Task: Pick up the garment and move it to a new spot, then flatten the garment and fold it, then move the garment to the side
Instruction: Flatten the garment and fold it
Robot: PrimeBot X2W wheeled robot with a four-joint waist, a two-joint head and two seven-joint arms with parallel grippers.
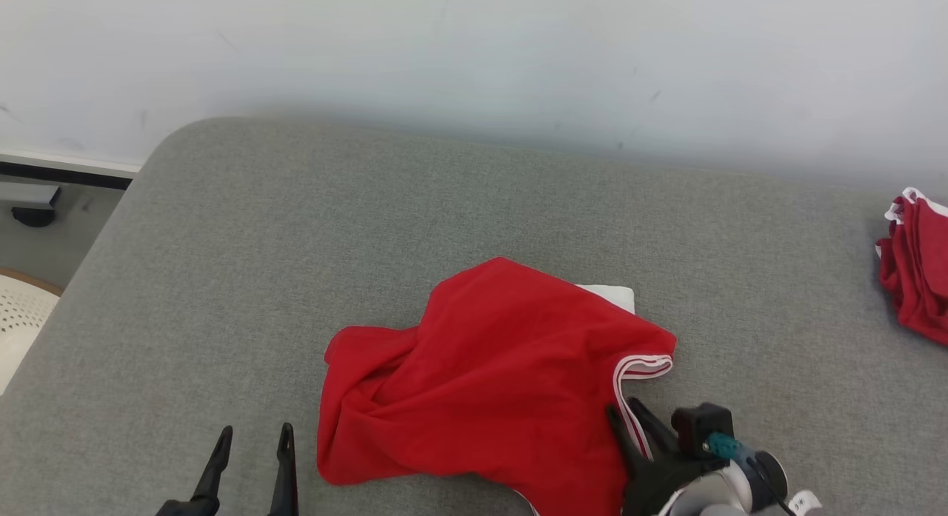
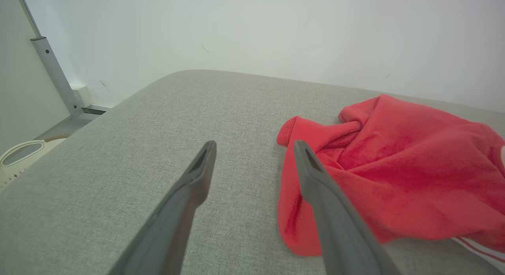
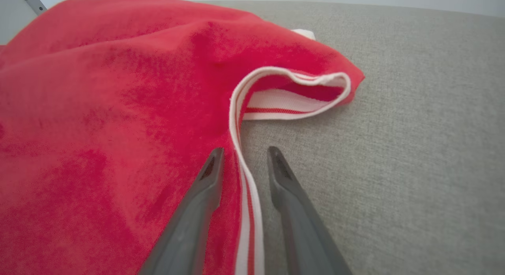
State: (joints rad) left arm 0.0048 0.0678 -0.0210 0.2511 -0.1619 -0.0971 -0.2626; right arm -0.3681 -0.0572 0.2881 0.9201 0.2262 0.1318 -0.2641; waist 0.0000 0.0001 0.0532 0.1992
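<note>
Right gripper [image 3: 245, 150] apart, straddling garment [image 3: 118, 89] striped hem [image 3: 284, 101].
Left gripper [image 2: 255, 144] apart, empty; head view adds second red pile [image 1: 918, 272].

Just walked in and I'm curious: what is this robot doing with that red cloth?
A crumpled red garment with white striped trim lies on the grey fabric-covered surface, not yet flattened. The right gripper straddles the trim at its right edge, jaws apart around it. The left gripper hovers open beside the garment, touching nothing.
</note>
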